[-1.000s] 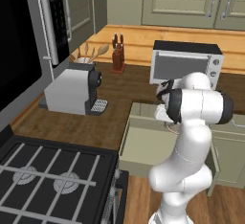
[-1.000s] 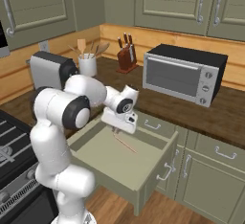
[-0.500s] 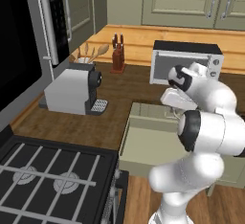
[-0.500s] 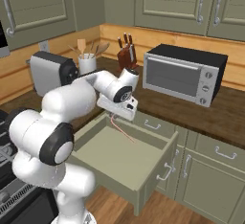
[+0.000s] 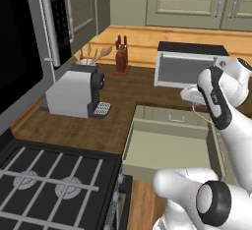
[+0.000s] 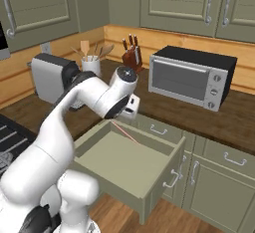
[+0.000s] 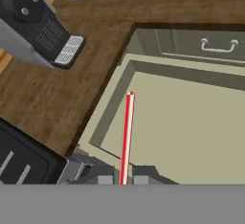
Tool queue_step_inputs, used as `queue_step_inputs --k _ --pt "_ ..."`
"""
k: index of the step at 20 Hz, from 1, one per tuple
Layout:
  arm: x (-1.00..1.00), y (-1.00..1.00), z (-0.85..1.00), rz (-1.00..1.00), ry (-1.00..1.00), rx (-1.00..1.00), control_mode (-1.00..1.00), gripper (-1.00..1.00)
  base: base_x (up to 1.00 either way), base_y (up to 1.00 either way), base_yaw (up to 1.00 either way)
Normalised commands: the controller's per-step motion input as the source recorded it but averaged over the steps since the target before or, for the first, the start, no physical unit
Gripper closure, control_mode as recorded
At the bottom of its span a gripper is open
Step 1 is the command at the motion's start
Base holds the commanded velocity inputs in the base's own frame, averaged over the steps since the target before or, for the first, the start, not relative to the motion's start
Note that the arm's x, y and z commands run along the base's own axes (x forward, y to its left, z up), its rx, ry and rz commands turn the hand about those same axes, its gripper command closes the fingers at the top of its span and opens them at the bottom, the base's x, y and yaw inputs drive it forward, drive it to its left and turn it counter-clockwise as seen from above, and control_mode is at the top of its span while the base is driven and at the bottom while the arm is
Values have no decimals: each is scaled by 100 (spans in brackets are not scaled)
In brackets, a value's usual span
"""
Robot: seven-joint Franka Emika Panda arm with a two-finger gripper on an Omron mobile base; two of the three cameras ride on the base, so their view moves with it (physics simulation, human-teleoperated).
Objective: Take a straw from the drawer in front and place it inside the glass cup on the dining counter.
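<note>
My gripper (image 7: 123, 180) is shut on the upper end of the thin reddish-pink straw (image 7: 127, 132). The straw hangs in the air above the open pale green drawer (image 7: 111, 104), whose light interior lies below it. From the right base view the gripper (image 6: 125, 118) hovers over the drawer's (image 6: 160, 174) back left corner, with the straw (image 6: 124, 132) slanting down and to the right from it. In the left base view the straw (image 5: 203, 117) shows as a faint red line beside the hand, over the drawer (image 5: 132, 136). The glass cup and the dining counter are out of view.
A grey coffee machine (image 5: 74, 92) stands on the wooden counter left of the drawer. A microwave (image 6: 189, 76), a knife block (image 6: 132, 55) and a utensil holder (image 6: 91, 63) sit behind. The stove (image 5: 54, 185) lies at the near left. Cabinet doors (image 6: 219, 187) are right of the drawer.
The gripper has risen from inside the drawer with the straw held in it, and the arm's elbow has swung over to a new posture. The drawer stays open.
</note>
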Motion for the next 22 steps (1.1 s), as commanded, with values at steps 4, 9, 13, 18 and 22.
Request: queue_step_inputs --k 4,9,13,18,22 --pt "-43 -1 96 -12 -12 0 -100 100 0 0 0" --pt "-56 0 64 -8 -4 0 -100 100 0 0 0" --pt "-33 -1 27 -5 0 0 -100 100 0 0 0" --pt "-26 -6 4 -1 -1 0 100 100 -60 -17 -3" --pt "0 0 0 0 0 0 100 100 -100 -49 -12"
